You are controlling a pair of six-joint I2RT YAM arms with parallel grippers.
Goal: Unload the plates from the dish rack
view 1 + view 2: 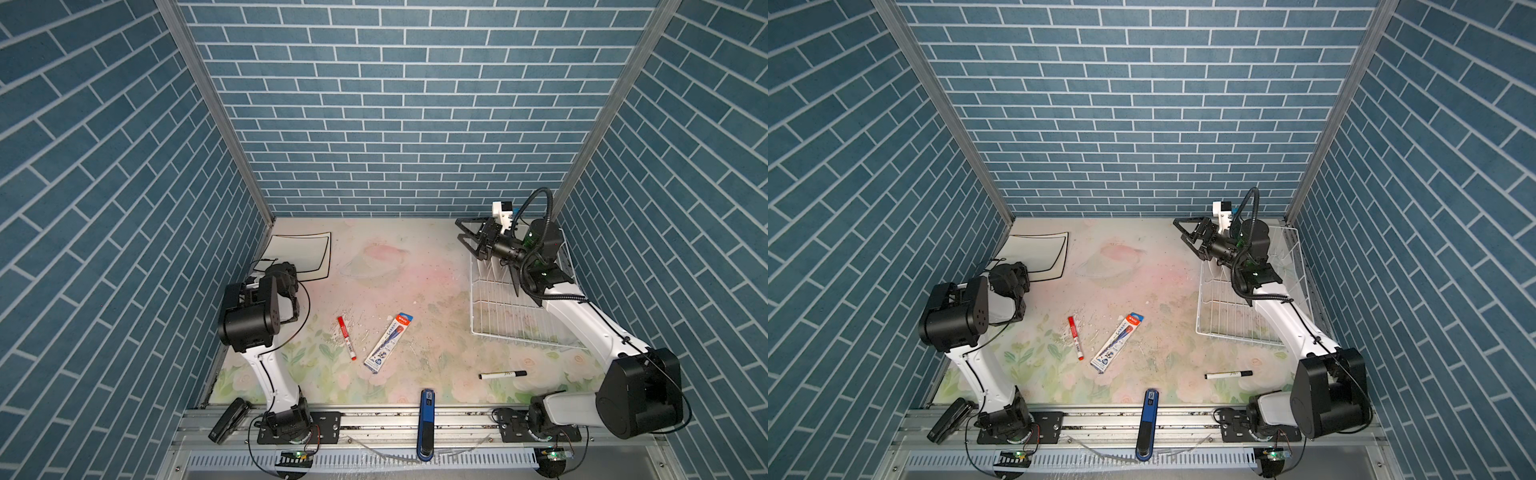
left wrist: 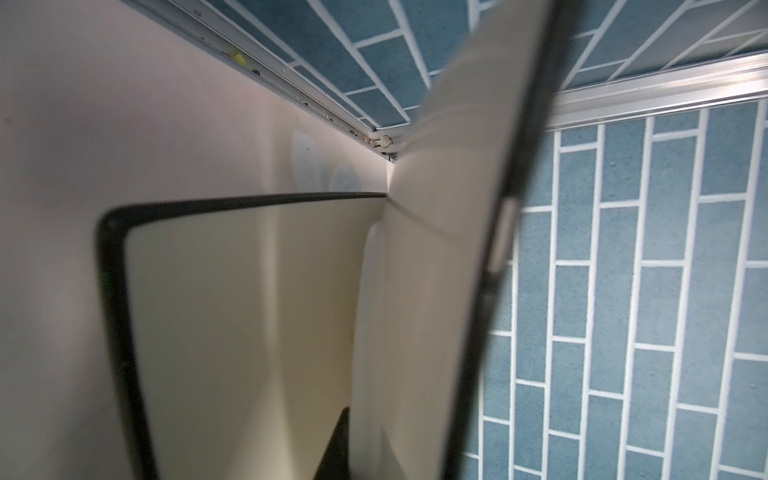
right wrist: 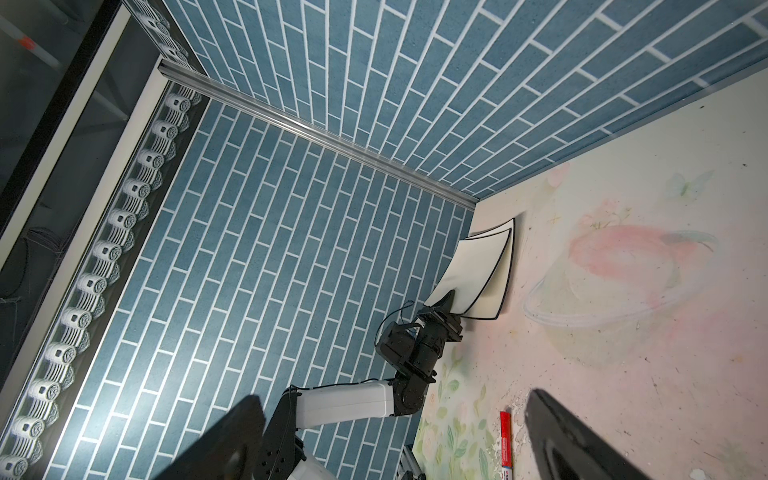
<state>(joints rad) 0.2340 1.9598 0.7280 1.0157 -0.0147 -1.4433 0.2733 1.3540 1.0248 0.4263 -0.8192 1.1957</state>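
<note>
at the far left corner of the worktop point(image 1: 395, 282) the left fingers point(image 3: 446, 302) pinch the near edge of a tilted plate point(image 3: 467, 270), square and cream with a black rim. its far edge seems to touch the flat plate point(image 3: 503, 282) of the same kind, which lies on the worktop under these fingers and beyond them. well apart to their right lie a red marker point(image 1: 346, 337), then a pen pack point(image 1: 389, 343), then a black marker point(image 1: 503, 374). the right fingers point(image 1: 459, 229) are spread wide and hold nothing. the dish rack point(image 1: 511, 337) stands below them and to their right. i cannot tell if any plate stands in it.
</note>
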